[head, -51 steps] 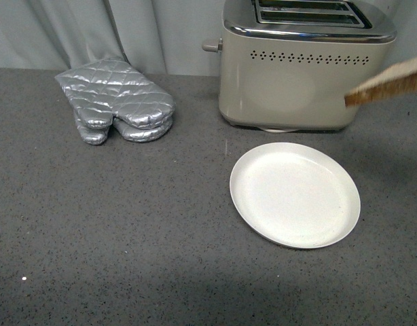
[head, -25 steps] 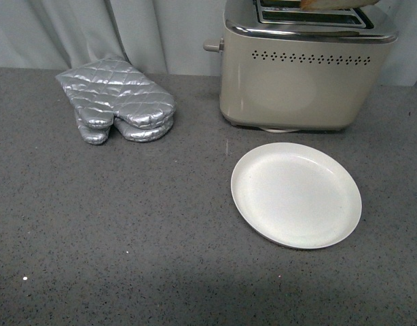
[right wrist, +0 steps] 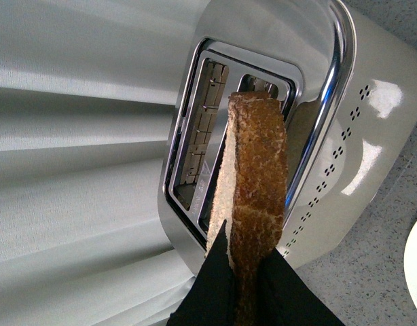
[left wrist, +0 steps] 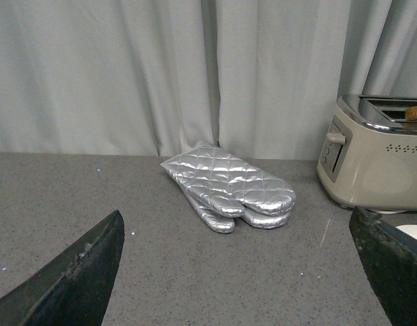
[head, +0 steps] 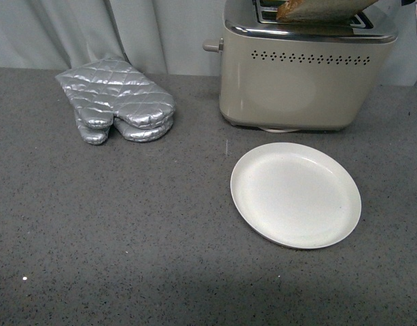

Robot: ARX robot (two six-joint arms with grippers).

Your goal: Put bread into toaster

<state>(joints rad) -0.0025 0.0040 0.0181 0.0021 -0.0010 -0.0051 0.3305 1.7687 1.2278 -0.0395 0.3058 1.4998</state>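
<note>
The beige toaster [head: 297,75] with a chrome top stands at the back right of the counter. The bread [head: 317,9], a brown-crusted slice, hangs edge-on just above the toaster's slots. In the right wrist view my right gripper [right wrist: 246,272] is shut on the bread [right wrist: 257,176], whose far end points at the nearer slot of the toaster [right wrist: 358,129]. My left gripper [left wrist: 242,272] is open and empty, high over the counter, well left of the toaster [left wrist: 378,163]; a bit of the bread [left wrist: 415,111] shows over the slots.
A silver quilted oven mitt [head: 117,100] lies at the back left, also in the left wrist view [left wrist: 229,187]. An empty white plate [head: 295,193] sits in front of the toaster. Grey curtains [head: 127,30] hang behind the counter.
The bread moved up and left from beside the toaster's right side to over the slots, and now sits lower over them than half a second ago.
</note>
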